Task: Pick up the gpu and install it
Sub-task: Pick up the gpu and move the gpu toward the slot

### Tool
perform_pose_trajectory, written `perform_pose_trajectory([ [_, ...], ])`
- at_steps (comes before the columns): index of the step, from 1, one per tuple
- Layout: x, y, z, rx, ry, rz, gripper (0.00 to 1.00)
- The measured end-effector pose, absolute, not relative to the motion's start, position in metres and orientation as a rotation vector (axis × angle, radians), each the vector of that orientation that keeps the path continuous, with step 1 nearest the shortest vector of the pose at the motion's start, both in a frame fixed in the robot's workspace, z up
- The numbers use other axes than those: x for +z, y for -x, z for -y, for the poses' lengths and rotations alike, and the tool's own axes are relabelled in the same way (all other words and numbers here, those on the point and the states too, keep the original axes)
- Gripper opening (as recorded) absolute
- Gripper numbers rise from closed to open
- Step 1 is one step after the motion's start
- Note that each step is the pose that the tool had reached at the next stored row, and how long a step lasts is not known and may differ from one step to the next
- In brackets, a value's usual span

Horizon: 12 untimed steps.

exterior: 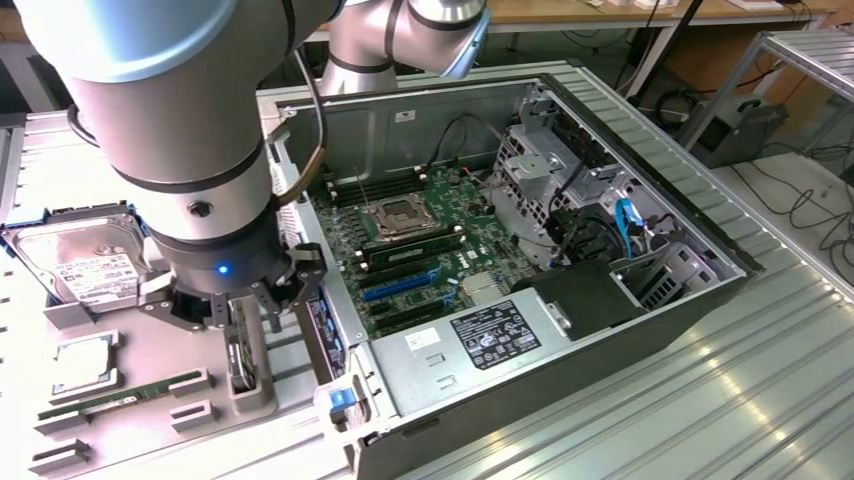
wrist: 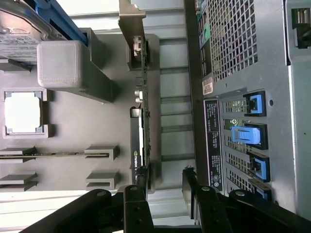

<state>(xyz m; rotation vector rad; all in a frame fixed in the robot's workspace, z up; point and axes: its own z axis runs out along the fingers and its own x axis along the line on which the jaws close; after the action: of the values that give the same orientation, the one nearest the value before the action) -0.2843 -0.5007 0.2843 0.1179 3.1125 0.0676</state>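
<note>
End effector (wrist: 164,174) part open at edge-on gpu (wrist: 144,104), card partly hidden

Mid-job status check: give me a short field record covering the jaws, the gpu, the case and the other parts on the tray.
jaws: open, holding nothing, low over the gpu
gpu: standing on edge in its grey holder on the parts tray, not yet lifted
case: open, motherboard exposed, to the exterior view's right of the tray
other tray parts: hard drive, CPU, RAM stick, each in its own holder
</note>
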Motion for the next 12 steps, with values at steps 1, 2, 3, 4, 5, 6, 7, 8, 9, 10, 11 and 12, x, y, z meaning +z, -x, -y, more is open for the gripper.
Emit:
perform_pose_trajectory([
  [1, 0.2839, 0.2848, 0.5006, 0.068, -0.118, -3.112, 0.42],
  [2, 0.2837, 0.2850, 0.5004, 0.068, -0.118, -3.112, 0.42],
  [3, 0.2834, 0.2854, 0.5000, 0.068, -0.118, -3.112, 0.42],
  [4, 0.2832, 0.2863, 0.4993, 0.068, -0.118, -3.112, 0.42],
  [5, 0.2831, 0.2870, 0.4984, 0.068, -0.118, -3.113, 0.42],
  [6, 0.2829, 0.2874, 0.4976, 0.068, -0.118, -3.113, 0.42],
  [7, 0.2827, 0.2877, 0.4968, 0.068, -0.118, -3.113, 0.42],
  [8, 0.2824, 0.2880, 0.4960, 0.068, -0.118, -3.112, 0.42],
  [9, 0.2822, 0.2883, 0.4952, 0.068, -0.118, -3.112, 0.42],
  [10, 0.2820, 0.2887, 0.4940, 0.068, -0.118, -3.113, 0.42],
  [11, 0.2817, 0.2890, 0.4930, 0.068, -0.118, -3.112, 0.42],
  [12, 0.2815, 0.2894, 0.4920, 0.068, -0.118, -3.112, 0.42],
])
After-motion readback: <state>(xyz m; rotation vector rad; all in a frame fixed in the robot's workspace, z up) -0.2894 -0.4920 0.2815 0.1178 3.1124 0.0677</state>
